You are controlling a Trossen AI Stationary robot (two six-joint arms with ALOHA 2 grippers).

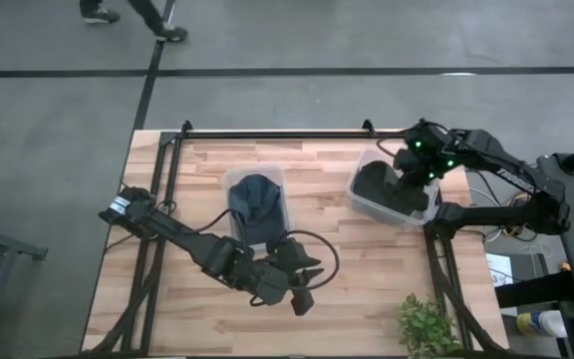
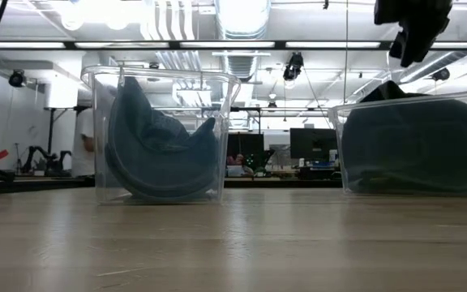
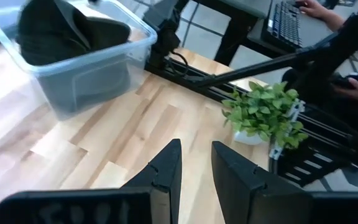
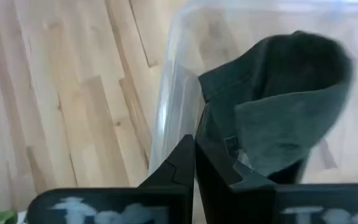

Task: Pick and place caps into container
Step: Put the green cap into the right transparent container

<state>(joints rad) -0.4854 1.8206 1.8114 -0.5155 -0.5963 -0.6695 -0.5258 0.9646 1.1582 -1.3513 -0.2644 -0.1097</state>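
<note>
Nearest the table's front edge, the left gripper (image 1: 305, 284) hangs well above the bare wooden table (image 1: 367, 269), fingers slightly apart and empty. Behind it, a clear plastic bin (image 1: 285, 204) holds a slate-blue fabric cap (image 1: 255, 195). Farther right, the right gripper (image 1: 414, 170) hangs above a second clear bin (image 1: 361, 185) of dark olive-green caps (image 4: 291, 93), fingers pressed together, holding nothing.

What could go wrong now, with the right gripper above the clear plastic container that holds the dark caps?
The right gripper hangs over the right clear plastic container, and a dark olive-green fabric cap stands high, near the rim. It might spill out, or catch on the shut fingers as the arm lifts. The left gripper hangs well above the wooden table, near the left container of slate-blue caps; a careless swing could knock it.
</note>
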